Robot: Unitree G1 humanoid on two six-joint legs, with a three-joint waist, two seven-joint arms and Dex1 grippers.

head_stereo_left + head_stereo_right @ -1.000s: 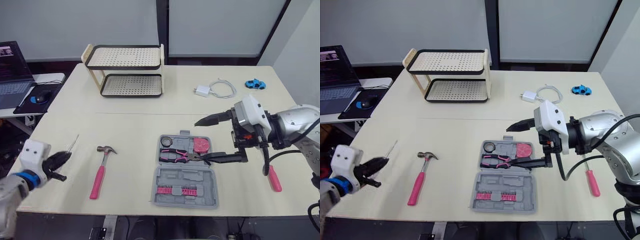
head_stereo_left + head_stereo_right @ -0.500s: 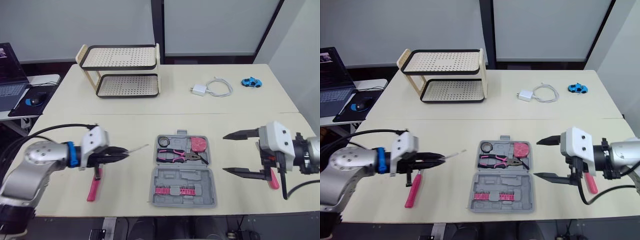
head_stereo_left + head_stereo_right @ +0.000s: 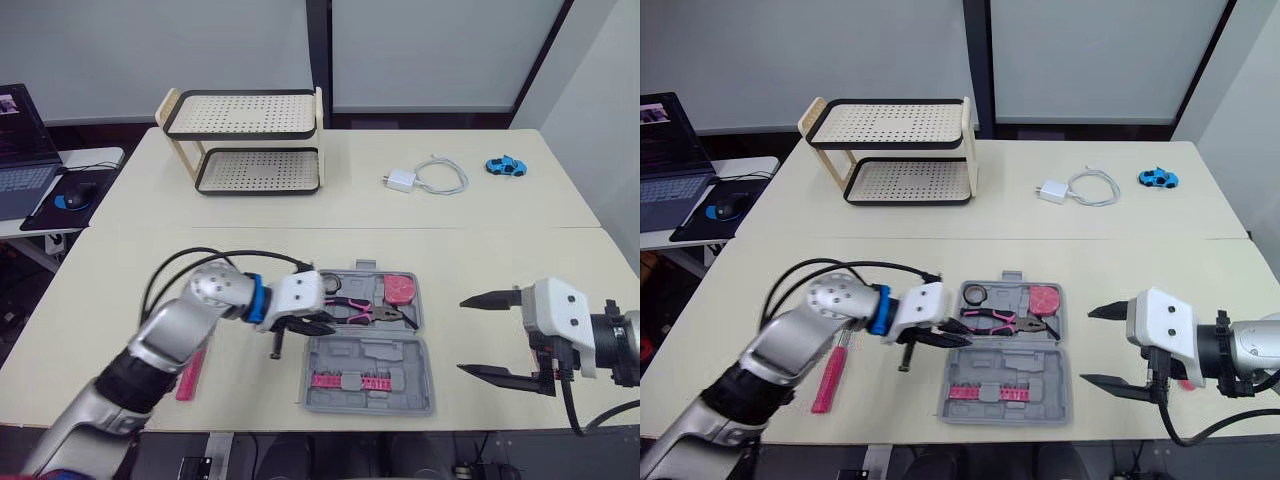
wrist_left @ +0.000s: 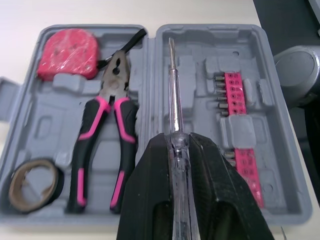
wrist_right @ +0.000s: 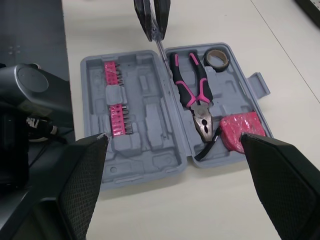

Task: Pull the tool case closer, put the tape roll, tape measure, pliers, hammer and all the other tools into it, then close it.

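- Cream surface (image 3: 300, 210) carries the open grey moulded-plastic tool case (image 3: 365, 352) at its centre.
- Left gripper (image 4: 172, 142) has swung in from 9 o'clock, clenched on a slim steel-shafted screwdriver (image 4: 172, 90) above the case's hinge line, probably the next tool in.
- Right gripper (image 3: 462, 335), released, has backed off to 3 o'clock; the pink-handled hammer (image 3: 192, 365) lies outside the case at 9 o'clock.

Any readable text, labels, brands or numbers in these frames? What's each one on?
No text is readable.
Content on the laptop screen is too small to read.
No print is visible on the tool case, tape measure or screwdriver.
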